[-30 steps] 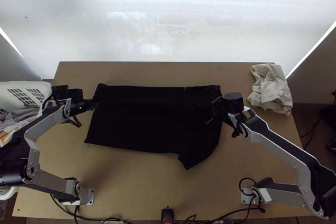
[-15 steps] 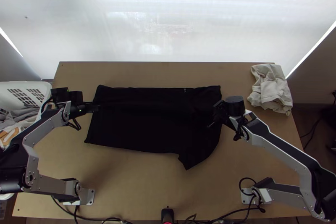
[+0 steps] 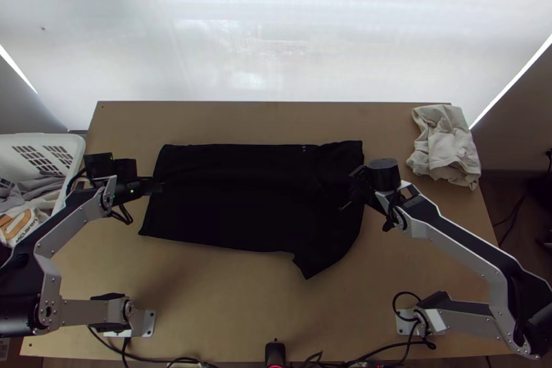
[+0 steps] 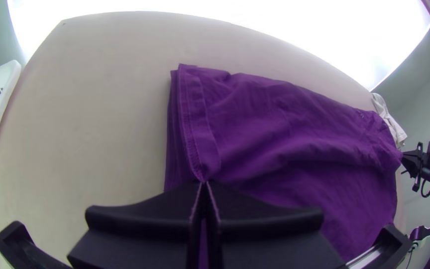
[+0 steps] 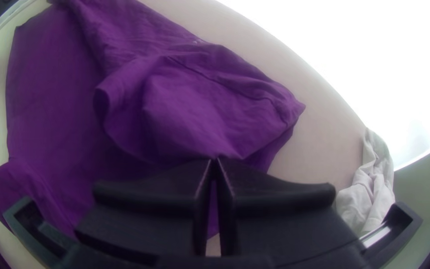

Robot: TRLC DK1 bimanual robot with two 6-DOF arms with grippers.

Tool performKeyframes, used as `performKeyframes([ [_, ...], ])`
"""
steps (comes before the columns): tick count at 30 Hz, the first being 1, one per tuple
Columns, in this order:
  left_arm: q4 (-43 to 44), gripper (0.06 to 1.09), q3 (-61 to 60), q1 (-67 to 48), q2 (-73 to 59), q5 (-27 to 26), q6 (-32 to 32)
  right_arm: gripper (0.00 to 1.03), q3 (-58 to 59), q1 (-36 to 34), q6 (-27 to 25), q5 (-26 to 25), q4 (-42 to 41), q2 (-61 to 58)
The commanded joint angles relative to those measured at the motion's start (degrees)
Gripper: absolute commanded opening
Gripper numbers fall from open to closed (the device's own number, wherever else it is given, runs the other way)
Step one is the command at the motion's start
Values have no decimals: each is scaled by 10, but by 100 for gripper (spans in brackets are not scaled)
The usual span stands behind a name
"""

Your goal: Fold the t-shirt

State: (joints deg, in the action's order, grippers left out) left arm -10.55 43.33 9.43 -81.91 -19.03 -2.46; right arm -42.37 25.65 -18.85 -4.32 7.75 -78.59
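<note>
Across the bench's middle, a dark t-shirt lies pinched at both ends

Toward the far edge of the bench (image 3: 221, 313), you have the t-shirt (image 3: 241, 209) stretched from side to side, black in the top view and purple in the wrist views. Its hem end faces the bench's left edge, with layers lying one over another; at the other end a sleeve (image 3: 314, 264) points toward the near edge. A small pale mark (image 3: 305, 149) sits by its far side.

Your left gripper (image 3: 159, 188) is at the hem end; in the left wrist view its fingertips (image 4: 203, 182) meet on a fold of the hem. Your right gripper (image 3: 350, 193) is at the sleeve end, tips together as well, with the upper cloth drawn up to them in soft folds.

Beside the bench's left edge you see a white basket (image 3: 41, 139) with pale and grey cloths (image 3: 31, 192) in it. A whitish cloth (image 3: 445, 147) lies bunched at the far right corner. Beyond the far edge hangs a bright, pale screen (image 3: 276, 43); cables (image 3: 386, 350) run along the near edge.

You can't make out most folds from above, nor count the layers. The fingers cover the very cloth they grip, and the top view's left edge cuts off the basket.
</note>
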Motion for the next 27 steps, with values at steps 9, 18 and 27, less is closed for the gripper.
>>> performKeyframes([
  [9, 12, 81, -10, 9, -18, 1, -11, 99, -1, -5, -1, 0, 2, -1],
  [18, -229, 92, 24, 72, 108, 0, -119, 99, -59, -2, 0, 1, 91, 88],
  [27, -331, 91, -43, 63, 162, 0, -153, 99, -62, 31, 7, 1, 156, 153],
])
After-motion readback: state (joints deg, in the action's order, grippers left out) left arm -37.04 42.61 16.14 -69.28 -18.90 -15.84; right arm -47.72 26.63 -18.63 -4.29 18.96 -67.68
